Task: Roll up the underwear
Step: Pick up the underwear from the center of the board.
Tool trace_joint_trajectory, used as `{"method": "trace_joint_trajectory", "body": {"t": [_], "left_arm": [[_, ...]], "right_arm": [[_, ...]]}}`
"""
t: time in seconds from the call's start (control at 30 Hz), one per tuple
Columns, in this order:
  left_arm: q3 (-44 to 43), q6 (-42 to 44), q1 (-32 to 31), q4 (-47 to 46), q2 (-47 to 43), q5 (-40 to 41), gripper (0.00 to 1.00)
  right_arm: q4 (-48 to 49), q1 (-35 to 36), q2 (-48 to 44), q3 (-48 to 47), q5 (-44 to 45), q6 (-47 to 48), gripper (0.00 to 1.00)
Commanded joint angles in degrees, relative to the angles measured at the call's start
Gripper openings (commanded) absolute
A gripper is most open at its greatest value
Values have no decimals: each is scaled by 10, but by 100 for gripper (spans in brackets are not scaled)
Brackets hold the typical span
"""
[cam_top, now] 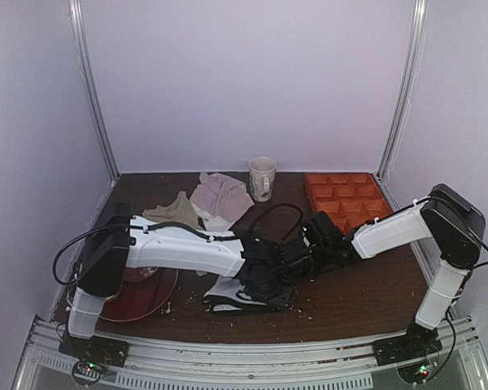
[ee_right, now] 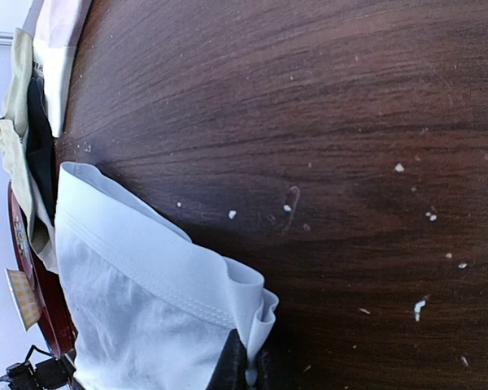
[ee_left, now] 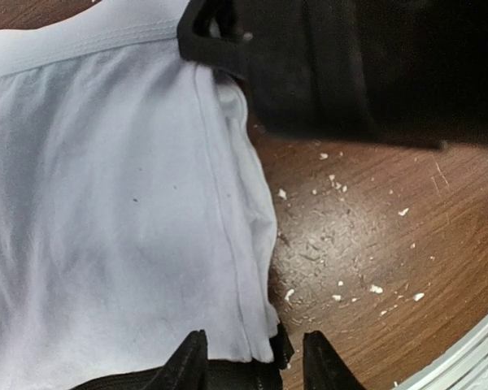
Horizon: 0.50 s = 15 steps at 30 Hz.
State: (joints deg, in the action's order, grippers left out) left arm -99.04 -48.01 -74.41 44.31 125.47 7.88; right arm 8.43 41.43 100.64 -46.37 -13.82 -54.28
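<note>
The underwear [cam_top: 232, 292] is white and lies crumpled on the brown table near the front middle. In the left wrist view its white cloth [ee_left: 106, 203] fills the left side, with a black hem along the bottom. My left gripper [ee_left: 256, 367] is open, and the hem's corner lies between its fingers [ee_left: 189, 364]. My right gripper [ee_right: 256, 370] is shut on a fold of the white waistband [ee_right: 154, 252], pinching it at the corner. The right gripper's black body [ee_left: 350, 65] shows at the top of the left wrist view. Both grippers meet over the garment [cam_top: 281, 272].
An olive-beige garment [cam_top: 175, 213] and a pale pinkish cloth [cam_top: 220, 195] lie at the back left. A white mug [cam_top: 262, 177] and an orange compartment tray [cam_top: 346, 199] stand at the back. A red plate [cam_top: 142, 296] sits under the left arm. White crumbs [ee_left: 374, 288] dot the table.
</note>
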Motion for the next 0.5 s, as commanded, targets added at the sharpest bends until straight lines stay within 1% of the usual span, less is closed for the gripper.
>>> {"method": "trace_joint_trajectory", "body": {"t": [0.0,0.13,0.27,0.37,0.47], "left_arm": [[-17,-5,-9,-10,23,-9,52],[-4,-17,-12,-11,16,10,51],[21,-36,-13,-16,2,40,51],[51,-55,-17,-37,-20,61,51],[82,-55,-21,-70,-42,77,51]], "right_arm": [[-33,-2,26,7,4,4,0],[-18,-4,31,10,-8,2,0],[29,-6,37,29,-31,-19,0],[73,-11,40,50,-54,-39,0],[110,-17,48,65,-71,-51,0]]}}
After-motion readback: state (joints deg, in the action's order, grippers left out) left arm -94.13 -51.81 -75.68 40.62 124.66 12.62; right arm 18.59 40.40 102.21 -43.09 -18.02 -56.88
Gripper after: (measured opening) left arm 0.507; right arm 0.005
